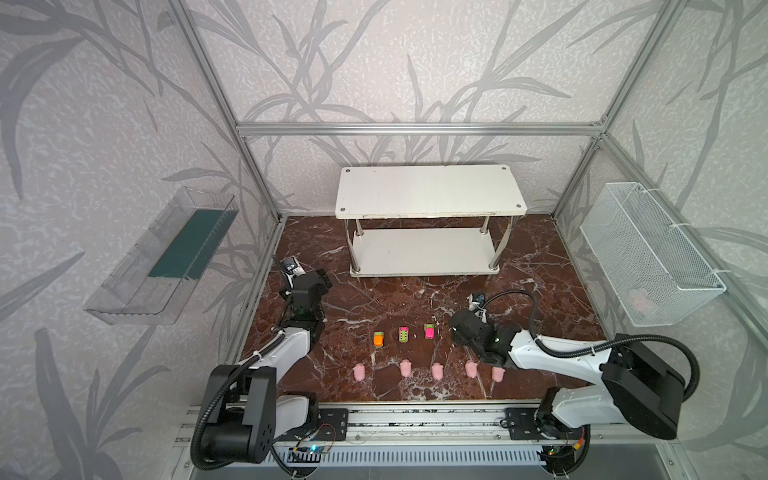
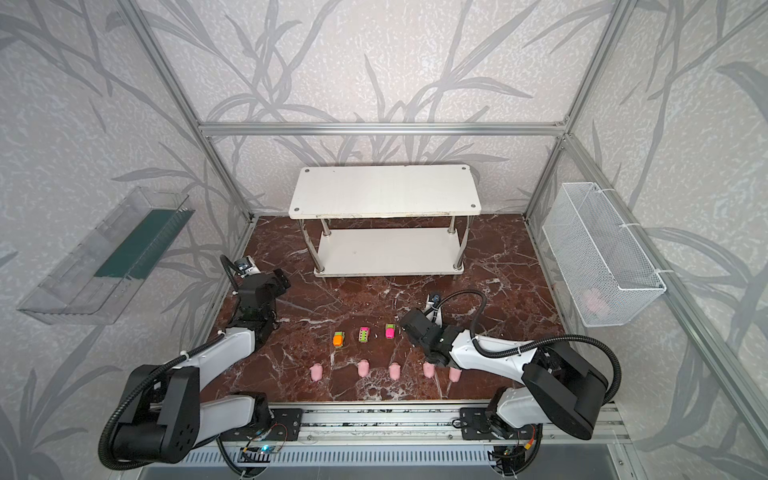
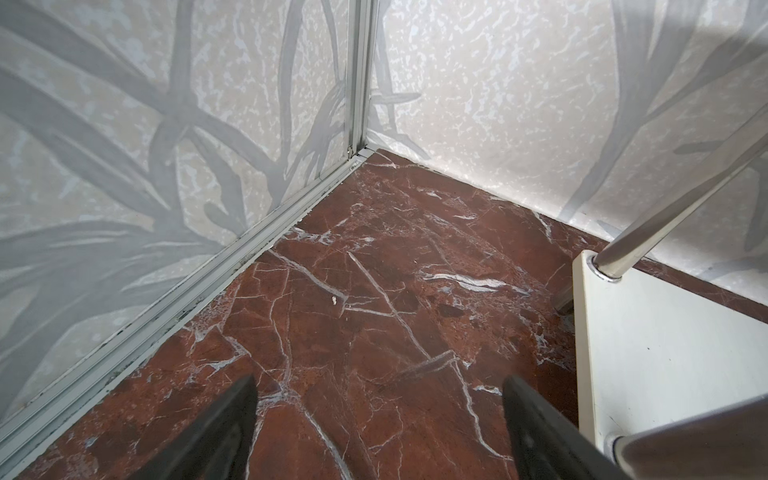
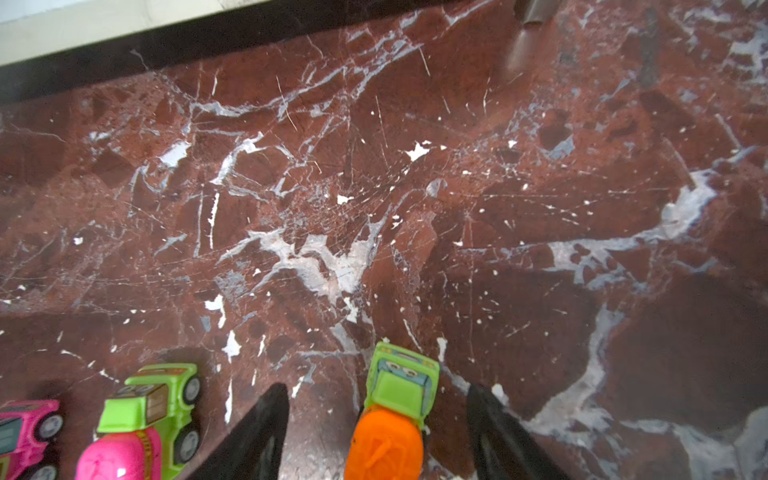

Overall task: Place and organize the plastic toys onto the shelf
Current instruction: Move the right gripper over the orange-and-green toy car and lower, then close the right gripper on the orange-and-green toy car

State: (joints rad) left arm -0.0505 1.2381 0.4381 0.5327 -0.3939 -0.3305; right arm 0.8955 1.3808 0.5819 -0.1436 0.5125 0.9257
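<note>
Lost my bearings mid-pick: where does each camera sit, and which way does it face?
Both top views: high at front, facing the shelf; left arm, right arm show.
Left wrist: faces marble floor corner and shelf end; open left tool shows.
Right wrist: faces down; right tool straddles orange-green toy car.
Shared: all show the shelf.

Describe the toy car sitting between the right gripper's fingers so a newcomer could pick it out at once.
On the red marble tabletop, a row of toy cars lies in front of the white shelf. The target car sits at the row's right end, hidden under the right gripper in both top views. Lime cab, orange drum; its neighbour has a pink drum.
</note>
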